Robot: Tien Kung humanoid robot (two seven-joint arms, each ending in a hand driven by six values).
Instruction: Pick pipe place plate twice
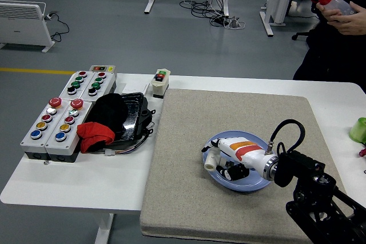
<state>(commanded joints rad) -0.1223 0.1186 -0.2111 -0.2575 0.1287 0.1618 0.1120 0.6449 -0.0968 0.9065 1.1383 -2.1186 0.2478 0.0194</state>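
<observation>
Beige mat on white table: right hand over blue plate, fingers clamped on white pipe fitting.

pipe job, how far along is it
Done: hard to say, since the hand hides much of the blue plate and no pipe visibly rests there. In hand: the right hand holds a white pipe over the plate's left rim. Left: releasing it; no other pipe shows.
</observation>
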